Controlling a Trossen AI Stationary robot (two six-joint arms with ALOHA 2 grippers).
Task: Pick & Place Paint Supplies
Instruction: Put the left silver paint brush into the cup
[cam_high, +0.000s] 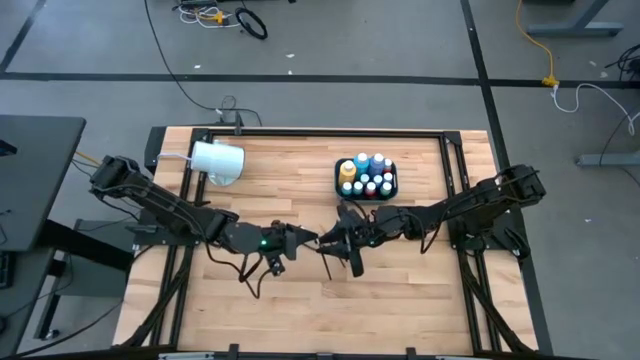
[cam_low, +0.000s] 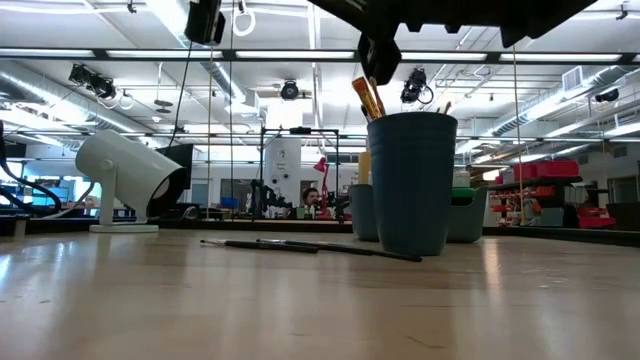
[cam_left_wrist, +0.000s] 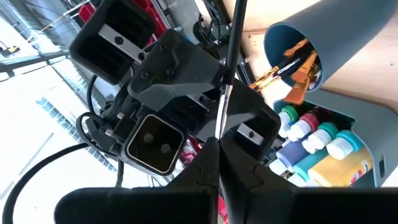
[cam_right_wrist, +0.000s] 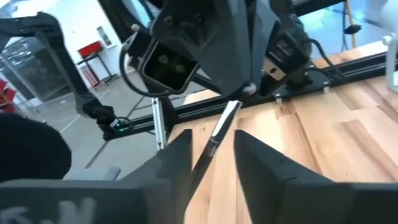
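My left gripper and right gripper meet tip to tip over the table's middle. The left one is shut on a thin dark brush. The brush's handle runs between the open fingers of the right gripper; I cannot tell whether they touch it. A blue-grey cup stands upright with brushes in it. Two more brushes lie flat on the table. Small coloured paint bottles stand in a dark tray. My left gripper pinches the brush between its two fingers close to the silver ferrule. The fingers come level from the table's left, and the brush points on along them toward the right gripper. The brush is lifted clear of the table.
A large white lamp stands near the far left corner. The tray sits just beyond the right arm. Black rails frame the table. Bare wood lies toward the near edge.
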